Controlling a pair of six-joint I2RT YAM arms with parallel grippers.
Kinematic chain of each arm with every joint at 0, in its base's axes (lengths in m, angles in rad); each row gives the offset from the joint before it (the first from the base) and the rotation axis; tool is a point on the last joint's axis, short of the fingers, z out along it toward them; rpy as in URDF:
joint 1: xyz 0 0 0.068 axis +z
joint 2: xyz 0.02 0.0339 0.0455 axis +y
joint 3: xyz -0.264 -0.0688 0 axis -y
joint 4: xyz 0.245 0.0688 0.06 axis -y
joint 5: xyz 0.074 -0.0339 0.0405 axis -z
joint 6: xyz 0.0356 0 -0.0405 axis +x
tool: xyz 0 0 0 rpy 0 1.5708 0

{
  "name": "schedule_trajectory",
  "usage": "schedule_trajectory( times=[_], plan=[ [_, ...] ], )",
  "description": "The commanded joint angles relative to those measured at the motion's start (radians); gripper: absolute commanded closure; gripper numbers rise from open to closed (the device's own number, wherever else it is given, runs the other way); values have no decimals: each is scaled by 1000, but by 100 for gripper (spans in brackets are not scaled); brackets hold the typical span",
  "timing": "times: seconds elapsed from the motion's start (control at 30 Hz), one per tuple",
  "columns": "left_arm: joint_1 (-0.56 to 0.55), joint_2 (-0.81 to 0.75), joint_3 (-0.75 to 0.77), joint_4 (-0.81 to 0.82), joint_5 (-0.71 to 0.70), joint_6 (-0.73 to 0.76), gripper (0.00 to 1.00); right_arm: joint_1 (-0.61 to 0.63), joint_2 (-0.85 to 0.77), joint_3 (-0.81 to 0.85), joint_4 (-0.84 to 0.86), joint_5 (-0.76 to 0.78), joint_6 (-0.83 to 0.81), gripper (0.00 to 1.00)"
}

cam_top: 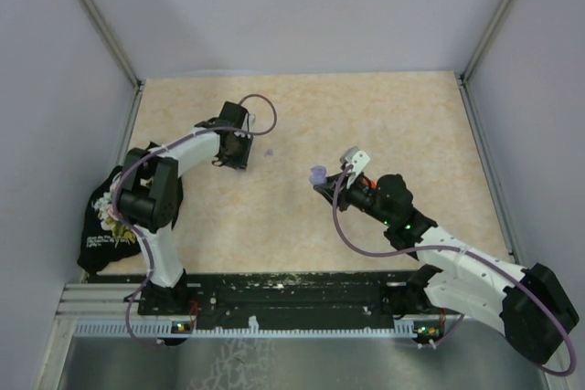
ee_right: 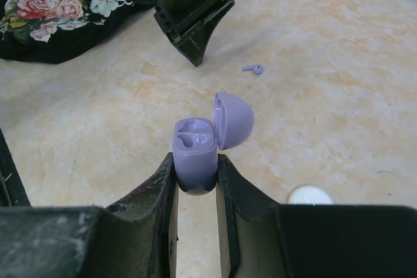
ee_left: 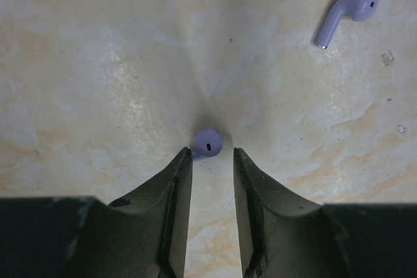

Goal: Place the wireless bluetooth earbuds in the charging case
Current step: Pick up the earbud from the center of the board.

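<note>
At left claw [ee_left: 212, 152], wrist cam: jaws apart, one lilac bud [ee_left: 207, 142] on the table [ee_left: 98, 63] right between the tips, rounded head showing, stem just visible. Left tip looks to be touching it, but I can't say for sure as the view is tight.

Second bud [ee_left: 345, 14] lies on its side well apart, upper right.

Risks:
- Bud is tiny and rounded, so an off-centre pinch could squirt it out fwd or roll it.
- Tips are v. near the tabletop and could scrape.
- Even w/ a good grab, stem angle may not match the socket.

Right claw [ee_right: 195, 158] is clamped on the lilac case [ee_right: 194, 144], lid [ee_right: 233, 120] hinged open. Both sockets empty, nothing seated yet.
</note>
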Motion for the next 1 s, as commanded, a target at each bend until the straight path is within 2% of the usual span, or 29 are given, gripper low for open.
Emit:
schedule_trajectory(
  times=[0.0,0.3,0.53,0.63,0.97],
  plan=[
    [4,31,33,-8,4,-2,64,-3,-23,5,63,-1,15,100],
    [4,67,30,-14,-10,0,68,-2,-30,2,62,-4,22,100],
    [5,64,17,-29,12,-7,79,-2,-40,2,57,1,18,100],
    [6,33,1,-26,37,-16,84,-2,-42,0,55,0,15,100],
    [5,-178,-52,39,198,-50,86,-2,-12,17,103,-55,1,100]
  ],
)
